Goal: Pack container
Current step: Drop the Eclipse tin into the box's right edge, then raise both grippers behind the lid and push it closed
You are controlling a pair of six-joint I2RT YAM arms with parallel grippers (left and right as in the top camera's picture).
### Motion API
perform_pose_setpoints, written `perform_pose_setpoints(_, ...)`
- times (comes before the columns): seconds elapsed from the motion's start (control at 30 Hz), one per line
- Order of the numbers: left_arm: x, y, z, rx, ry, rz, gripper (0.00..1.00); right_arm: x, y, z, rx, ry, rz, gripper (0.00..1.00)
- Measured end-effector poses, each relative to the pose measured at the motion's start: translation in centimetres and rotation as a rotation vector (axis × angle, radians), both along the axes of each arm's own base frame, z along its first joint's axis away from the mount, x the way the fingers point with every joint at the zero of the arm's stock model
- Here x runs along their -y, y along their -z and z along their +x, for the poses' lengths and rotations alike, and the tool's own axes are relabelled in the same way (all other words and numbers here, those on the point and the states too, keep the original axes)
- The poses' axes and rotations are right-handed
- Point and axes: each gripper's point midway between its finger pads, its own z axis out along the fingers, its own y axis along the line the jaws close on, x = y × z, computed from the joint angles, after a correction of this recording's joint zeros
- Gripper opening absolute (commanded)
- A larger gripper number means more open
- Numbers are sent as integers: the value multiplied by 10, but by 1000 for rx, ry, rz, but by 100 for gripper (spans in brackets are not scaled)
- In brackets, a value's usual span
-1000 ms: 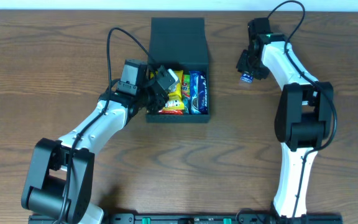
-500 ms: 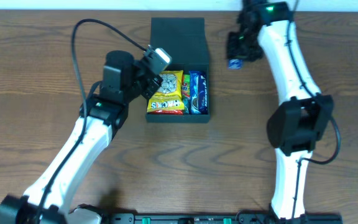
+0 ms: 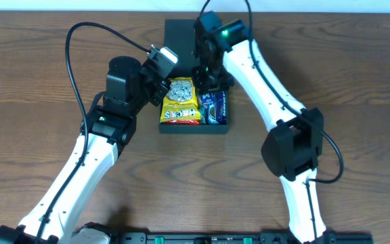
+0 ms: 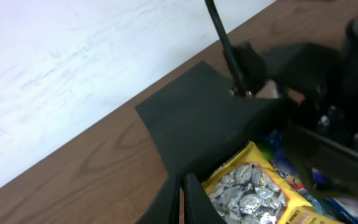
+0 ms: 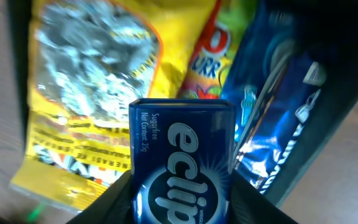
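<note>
The dark green container stands open at the table's back middle, its lid flipped back. Inside lie a yellow packet of silver-wrapped sweets, an orange-yellow packet and a blue packet. My right gripper hangs over the box, shut on a blue Eclipse gum pack, which is above the packets. My left gripper is at the box's left wall, its fingers together and empty, beside the yellow packet.
The brown wooden table lies all around the box. A white wall runs behind the table's far edge. The left arm's black cable loops over the left side.
My right arm has swung left from beside the box to above it, carrying the gum pack. My left gripper has risen out of the box to its left wall.
</note>
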Motion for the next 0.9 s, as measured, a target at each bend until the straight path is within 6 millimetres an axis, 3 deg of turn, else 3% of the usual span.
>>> perform_pose_setpoints(0.1, -2, 0, 0, -9, -12, -15, 6, 3, 4, 0, -2, 12, -18, 87)
perform_pose_setpoints(0.33, -7, 11, -3, -64, -35, -17, 6, 12, -1, 14, 31, 46, -7, 84)
perform_pose_setpoints(0.4, -7, 11, -3, -64, -35, -17, 6, 21, -6, 30, 68, 76, 11, 72)
perform_pose_setpoints(0.43, -7, 11, -3, -64, -35, -17, 6, 27, -8, 38, 87, 91, 19, 56)
perform_pose_setpoints(0.5, -8, 12, -3, -67, -38, -19, 6, 47, -11, 57, 122, 142, 33, 11)
perform_pose_setpoints(0.53, -10, 12, -3, -69, -42, -20, 6, 58, -12, 66, 137, 169, 38, 2)
perform_pose_setpoints(0.7, -41, 35, 22, -158, -178, -171, 6, 102, -21, 114, 256, 278, 89, 1)
perform_pose_setpoints(0.8, -64, 58, 44, -250, -244, -288, 6, 113, -30, 136, 330, 301, 139, 1)
perform_pose_setpoints(0.9, -73, 73, 70, -345, -283, -341, 6, 112, -37, 147, 367, 298, 193, 1)
